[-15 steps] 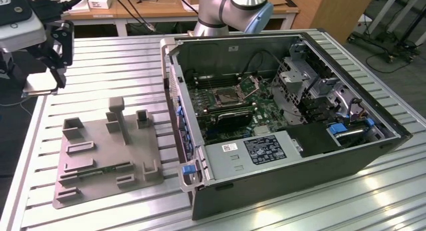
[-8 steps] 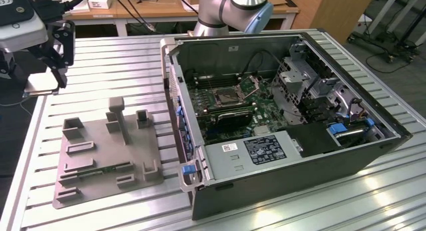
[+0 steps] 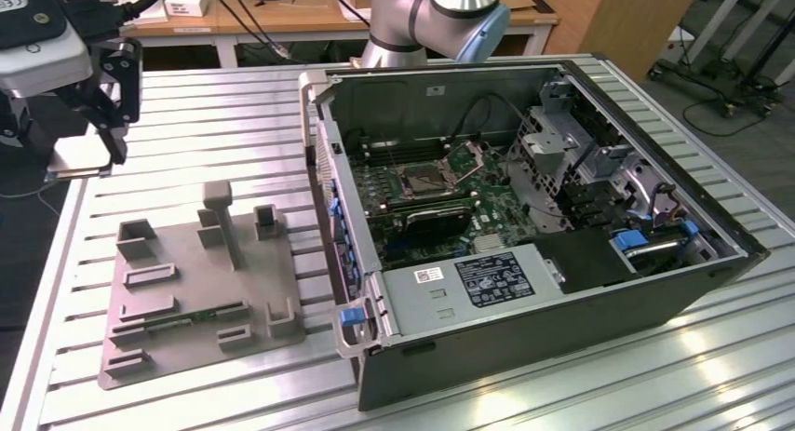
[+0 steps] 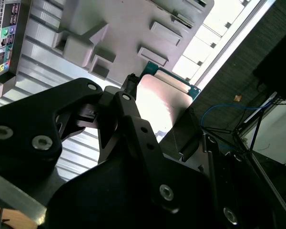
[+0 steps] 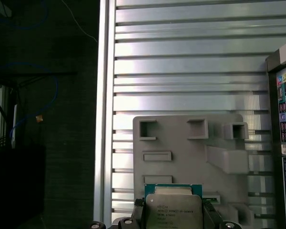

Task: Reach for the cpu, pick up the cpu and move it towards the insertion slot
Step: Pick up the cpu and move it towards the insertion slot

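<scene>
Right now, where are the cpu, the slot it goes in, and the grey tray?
the cpu (image 5: 173,210): first wrist view, on its silvery metal top.
the insertion slot (image 3: 419,181): exterior view, on its dark centre.
the grey tray (image 3: 249,282): exterior view, on a bare flat part.

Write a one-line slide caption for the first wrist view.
Black gripper grips the square silvery cpu, with the grey plastic tray and ribbed metal table behind it.
</scene>
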Controlling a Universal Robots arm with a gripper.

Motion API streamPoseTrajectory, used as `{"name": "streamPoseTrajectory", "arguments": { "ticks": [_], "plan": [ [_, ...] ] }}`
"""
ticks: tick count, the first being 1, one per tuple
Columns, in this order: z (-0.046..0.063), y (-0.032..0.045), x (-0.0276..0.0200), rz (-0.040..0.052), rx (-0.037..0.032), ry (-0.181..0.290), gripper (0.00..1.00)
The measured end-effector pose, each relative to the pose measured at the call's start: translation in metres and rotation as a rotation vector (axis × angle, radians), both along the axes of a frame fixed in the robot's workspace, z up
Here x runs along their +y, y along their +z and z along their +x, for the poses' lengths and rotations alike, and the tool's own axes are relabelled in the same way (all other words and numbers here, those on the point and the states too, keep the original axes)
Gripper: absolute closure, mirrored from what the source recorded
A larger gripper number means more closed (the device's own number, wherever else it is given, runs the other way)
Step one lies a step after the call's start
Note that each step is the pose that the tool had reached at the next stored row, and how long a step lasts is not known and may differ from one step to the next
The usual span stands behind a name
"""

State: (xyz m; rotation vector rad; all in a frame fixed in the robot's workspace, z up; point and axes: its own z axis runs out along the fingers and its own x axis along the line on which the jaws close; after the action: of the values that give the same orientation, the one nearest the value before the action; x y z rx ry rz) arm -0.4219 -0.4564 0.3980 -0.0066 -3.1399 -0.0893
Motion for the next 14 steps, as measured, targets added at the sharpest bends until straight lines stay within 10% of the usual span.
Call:
{"name": "streamPoseTrajectory", "arguments": {
  "ticks": [14],
  "plan": [
    [0.0062,-0.0002,0.0000,0.0001,0.0000,0.000,0.45]
  ]
}}
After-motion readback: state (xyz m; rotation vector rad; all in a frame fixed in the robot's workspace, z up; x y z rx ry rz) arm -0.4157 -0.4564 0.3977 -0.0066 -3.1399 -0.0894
